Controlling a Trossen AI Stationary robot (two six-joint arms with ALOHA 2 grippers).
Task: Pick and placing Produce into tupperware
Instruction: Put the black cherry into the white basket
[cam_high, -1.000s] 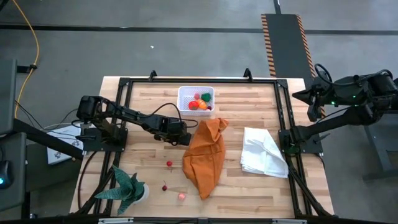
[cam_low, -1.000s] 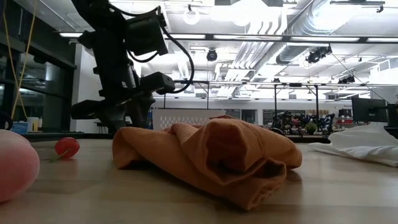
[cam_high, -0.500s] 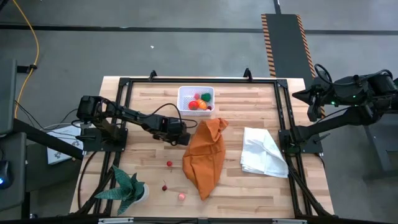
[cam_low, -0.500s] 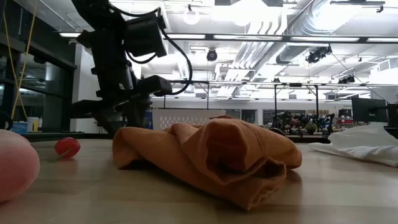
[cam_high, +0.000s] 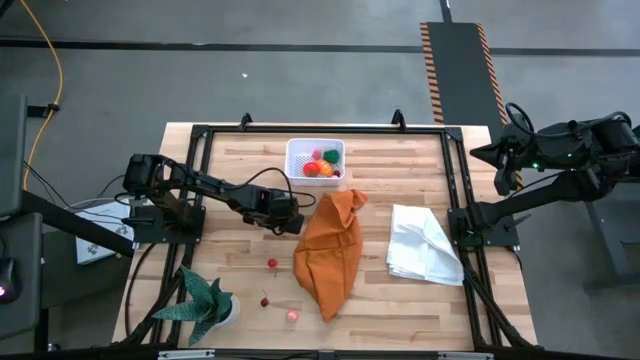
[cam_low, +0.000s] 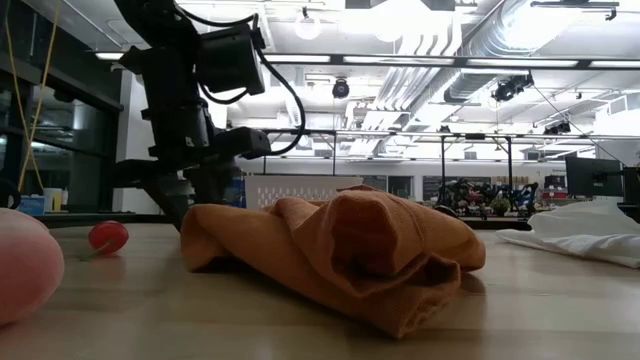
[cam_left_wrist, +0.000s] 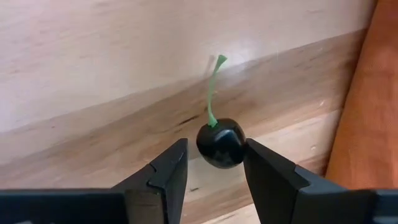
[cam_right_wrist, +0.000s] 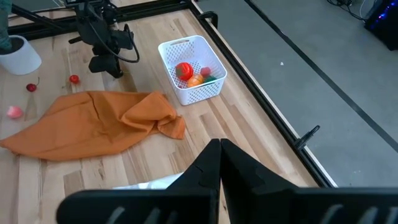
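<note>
Little has moved since the earlier frames: only the left gripper (cam_high: 287, 222) has drawn back slightly from the edge of the orange cloth (cam_high: 331, 250), while everything else on the wooden tabletop (cam_high: 400, 160) lies where it was.

That gripper sits low over the tabletop, just beside the orange cloth. Its wrist view shows its two dark fingers (cam_left_wrist: 166, 171) open around a dark cherry (cam_left_wrist: 221, 143) with a thin green stem pointing away from the gripper. One finger is on each side of the cherry, and the wood shows behind it.

From above, the tupperware (cam_high: 315, 161), a white tub with perforated walls, stands near the far edge of the tabletop, beyond the orange cloth. It holds several pieces of produce: red, orange, green and pink.

More produce lies loose on the near side of the tabletop: a small red piece (cam_high: 272, 264) near the cloth, a red cherry (cam_high: 264, 301) closer to the potted green plant (cam_high: 205, 303), and a pink piece (cam_high: 292, 315) by the cloth's near end.

A white cloth (cam_high: 425, 245) lies crumpled beside the orange one, toward the right side.

Well apart from all this, the right gripper (cam_right_wrist: 219, 144) waits beyond the right edge of the tabletop, its fingers pressed together and holding nothing.
</note>
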